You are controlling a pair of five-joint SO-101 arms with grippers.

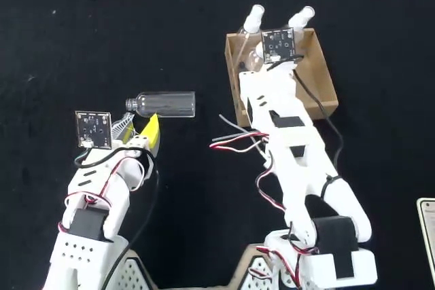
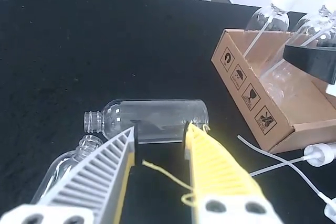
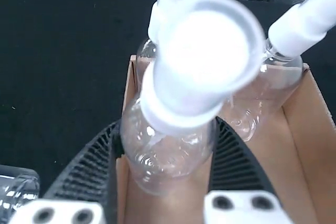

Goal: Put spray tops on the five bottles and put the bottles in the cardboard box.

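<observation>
Bottle [image 3: 168, 166] in right tool [image 3: 167, 129] over box [image 3: 310, 145] | capless bottle [image 2: 152, 120] beside left tool [image 2: 159, 129]

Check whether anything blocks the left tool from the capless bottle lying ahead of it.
Nothing visible does: the capless bottle lies just past the open left tool. A second bottle lies off to the side.

Fixed overhead, looking down on the table [image 1: 81, 45]. Close on each wrist, facing forward. Sharing the cardboard box [image 1: 325, 83] throughout.
</observation>
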